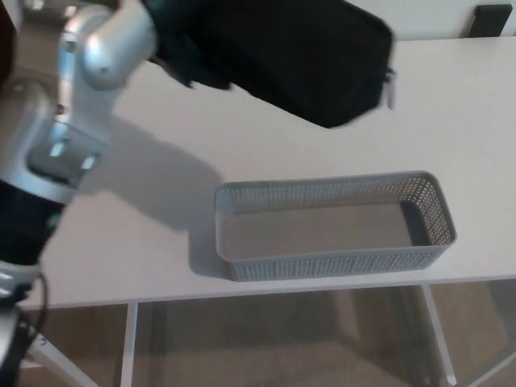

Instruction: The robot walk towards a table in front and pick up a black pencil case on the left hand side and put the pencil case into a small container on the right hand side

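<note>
My left hand [184, 44] is shut on the black pencil case [310, 56] and holds it in the air, up against the top of the head view. The case hangs above the table, beyond the far rim of the grey mesh container [332, 260], its zipper pull [389, 90] dangling at its right end. My silver left arm [85, 113] reaches in from the lower left. The container lies near the table's front edge, right of centre, and holds nothing. My right hand does not show.
The white table [476, 121] fills most of the view; its front edge runs just below the container. One dark chair back shows behind the far edge. White table legs and a tan floor show underneath.
</note>
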You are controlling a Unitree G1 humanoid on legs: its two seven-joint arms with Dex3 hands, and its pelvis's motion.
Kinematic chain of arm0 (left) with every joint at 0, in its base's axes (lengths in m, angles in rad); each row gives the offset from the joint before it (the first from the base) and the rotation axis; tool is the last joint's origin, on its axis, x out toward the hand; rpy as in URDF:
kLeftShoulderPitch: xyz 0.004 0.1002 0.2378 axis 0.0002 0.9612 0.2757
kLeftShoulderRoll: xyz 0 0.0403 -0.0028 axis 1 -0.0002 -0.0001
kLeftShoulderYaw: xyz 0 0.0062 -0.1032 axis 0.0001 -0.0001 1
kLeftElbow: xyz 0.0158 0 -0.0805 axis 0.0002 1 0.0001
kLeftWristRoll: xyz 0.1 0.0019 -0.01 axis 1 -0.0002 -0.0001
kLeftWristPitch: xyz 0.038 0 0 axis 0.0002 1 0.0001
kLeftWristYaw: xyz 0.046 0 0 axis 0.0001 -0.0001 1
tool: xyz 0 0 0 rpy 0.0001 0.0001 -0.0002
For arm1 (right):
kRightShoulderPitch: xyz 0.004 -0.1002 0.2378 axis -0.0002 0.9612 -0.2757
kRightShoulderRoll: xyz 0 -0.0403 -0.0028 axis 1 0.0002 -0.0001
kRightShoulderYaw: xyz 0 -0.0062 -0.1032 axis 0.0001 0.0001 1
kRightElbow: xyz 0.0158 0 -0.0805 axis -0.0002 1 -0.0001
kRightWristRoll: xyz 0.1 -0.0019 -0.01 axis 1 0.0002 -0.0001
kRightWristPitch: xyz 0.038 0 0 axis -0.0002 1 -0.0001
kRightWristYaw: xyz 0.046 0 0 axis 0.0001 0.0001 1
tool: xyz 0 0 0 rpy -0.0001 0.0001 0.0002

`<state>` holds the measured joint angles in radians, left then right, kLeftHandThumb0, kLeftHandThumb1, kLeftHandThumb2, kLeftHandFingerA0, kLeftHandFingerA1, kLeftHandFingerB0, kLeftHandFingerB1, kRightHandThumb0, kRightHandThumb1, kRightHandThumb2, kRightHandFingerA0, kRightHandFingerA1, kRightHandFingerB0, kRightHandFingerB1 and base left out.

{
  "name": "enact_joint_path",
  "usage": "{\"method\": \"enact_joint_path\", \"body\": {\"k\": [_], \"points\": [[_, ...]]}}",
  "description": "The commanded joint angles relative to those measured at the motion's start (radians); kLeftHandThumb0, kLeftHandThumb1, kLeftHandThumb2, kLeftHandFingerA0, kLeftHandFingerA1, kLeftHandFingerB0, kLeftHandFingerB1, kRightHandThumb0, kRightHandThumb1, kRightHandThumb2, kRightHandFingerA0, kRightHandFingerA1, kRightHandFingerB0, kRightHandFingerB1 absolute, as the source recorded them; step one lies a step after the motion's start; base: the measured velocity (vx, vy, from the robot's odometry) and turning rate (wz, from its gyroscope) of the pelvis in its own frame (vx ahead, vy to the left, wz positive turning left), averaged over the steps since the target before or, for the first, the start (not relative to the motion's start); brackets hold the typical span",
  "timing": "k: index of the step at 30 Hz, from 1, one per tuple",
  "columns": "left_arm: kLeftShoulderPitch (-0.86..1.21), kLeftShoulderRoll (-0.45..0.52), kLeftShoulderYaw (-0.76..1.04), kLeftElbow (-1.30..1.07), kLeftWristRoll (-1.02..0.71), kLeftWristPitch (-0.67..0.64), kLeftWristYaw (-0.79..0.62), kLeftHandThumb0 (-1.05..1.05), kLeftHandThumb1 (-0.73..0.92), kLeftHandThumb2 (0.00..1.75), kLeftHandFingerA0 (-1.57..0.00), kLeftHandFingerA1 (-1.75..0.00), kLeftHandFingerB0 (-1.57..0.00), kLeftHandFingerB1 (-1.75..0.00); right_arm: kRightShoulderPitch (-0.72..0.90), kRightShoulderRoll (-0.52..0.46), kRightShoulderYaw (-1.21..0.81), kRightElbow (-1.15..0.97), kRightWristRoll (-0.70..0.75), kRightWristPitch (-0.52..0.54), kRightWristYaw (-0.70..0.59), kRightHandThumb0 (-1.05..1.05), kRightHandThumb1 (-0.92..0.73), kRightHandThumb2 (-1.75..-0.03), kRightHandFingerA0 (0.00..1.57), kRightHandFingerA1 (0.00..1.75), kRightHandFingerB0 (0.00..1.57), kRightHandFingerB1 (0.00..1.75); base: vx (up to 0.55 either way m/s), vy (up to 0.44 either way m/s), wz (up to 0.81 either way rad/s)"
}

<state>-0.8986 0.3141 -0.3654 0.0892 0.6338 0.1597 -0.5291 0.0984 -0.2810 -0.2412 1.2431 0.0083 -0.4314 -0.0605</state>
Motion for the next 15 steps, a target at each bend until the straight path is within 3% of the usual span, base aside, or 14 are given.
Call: {"method": "enact_joint_path", "body": {"k": [1,2,7,8,9,10,11,12,14,15], "points": [[-0.06,-0.101,-0.032,0.051,-0.077,0.224,-0.192,-0.15,0.61,0.56,-0.69,-1.75,-0.5,-1.69,-0.007,-0.02,-0.004,-0.001,0.008,0.009,0.006,-0.45,-0.45,-0.73,0.65,0.62,0.38,0.49,0.0,0.0,0.0],[-0.102,-0.137,-0.049,0.115,-0.106,0.28,-0.265,-0.34,0.62,0.6,-0.7,-1.58,-0.73,-1.09,-0.016,-0.026,0.0,-0.003,0.002,0.019,-0.001,-0.45,-0.46,-0.74,0.67,0.62,0.38,0.48,0.0,0.0,0.0],[-0.128,-0.158,-0.053,0.15,-0.113,0.313,-0.308,-0.34,0.62,0.6,-0.7,-1.58,-0.73,-1.09,-0.021,-0.029,0.001,-0.003,0.0,0.023,-0.004,-0.45,-0.46,-0.74,0.67,0.62,0.38,0.48,0.0,0.0,0.0],[-0.154,-0.191,-0.045,0.19,-0.142,0.378,-0.339,-0.3,0.39,0.83,-1.2,-1.36,-0.8,-1.07,-0.024,-0.028,0.0,-0.009,0.002,0.022,-0.001,-0.43,-0.44,-0.74,0.67,0.65,0.36,0.49,0.0,0.0,0.0],[-0.193,-0.24,-0.033,0.249,-0.185,0.475,-0.385,-0.3,0.39,0.83,-1.2,-1.36,-0.8,-1.07,-0.028,-0.028,-0.003,-0.017,0.007,0.019,0.003,-0.43,-0.44,-0.74,0.67,0.65,0.36,0.49,0.0,0.0,0.0],[-0.195,-0.241,-0.032,0.252,-0.184,0.477,-0.387,-0.3,0.39,0.83,-1.2,-1.36,-0.8,-1.07,-0.028,-0.028,-0.003,-0.017,0.007,0.019,0.003,-0.43,-0.44,-0.74,0.67,0.65,0.36,0.49,0.0,0.0,0.0],[-0.195,-0.269,0.006,0.259,-0.216,0.553,-0.377,-0.15,0.56,0.55,-0.82,-1.73,-0.66,-0.64,-0.027,-0.028,0.0,-0.018,0.004,0.022,0.0,-0.37,-0.56,-0.57,0.7,0.53,0.42,0.38,0.0,0.0,0.0],[-0.195,-0.312,0.064,0.271,-0.263,0.669,-0.362,-0.15,0.56,0.55,-0.82,-1.73,-0.66,-0.64,-0.026,-0.029,0.003,-0.02,0.0,0.025,-0.006,-0.37,-0.56,-0.57,0.7,0.53,0.42,0.38,0.0,0.0,0.0],[-0.197,-0.314,0.066,0.273,-0.26,0.672,-0.364,-0.15,0.56,0.55,-0.82,-1.73,-0.66,-0.64,-0.026,-0.029,0.003,-0.02,0.0,0.025,-0.006,-0.37,-0.56,-0.57,0.7,0.53,0.42,0.38,0.0,0.0,0.0],[-0.176,-0.38,0.151,0.269,-0.299,0.815,-0.306,-0.11,0.59,0.57,-0.81,-1.75,-0.33,-0.47,-0.025,-0.028,0.003,-0.02,0.0,0.018,-0.004,-0.45,-0.45,-0.75,0.66,0.63,0.36,0.49,0.0,0.0,0.0]]}}
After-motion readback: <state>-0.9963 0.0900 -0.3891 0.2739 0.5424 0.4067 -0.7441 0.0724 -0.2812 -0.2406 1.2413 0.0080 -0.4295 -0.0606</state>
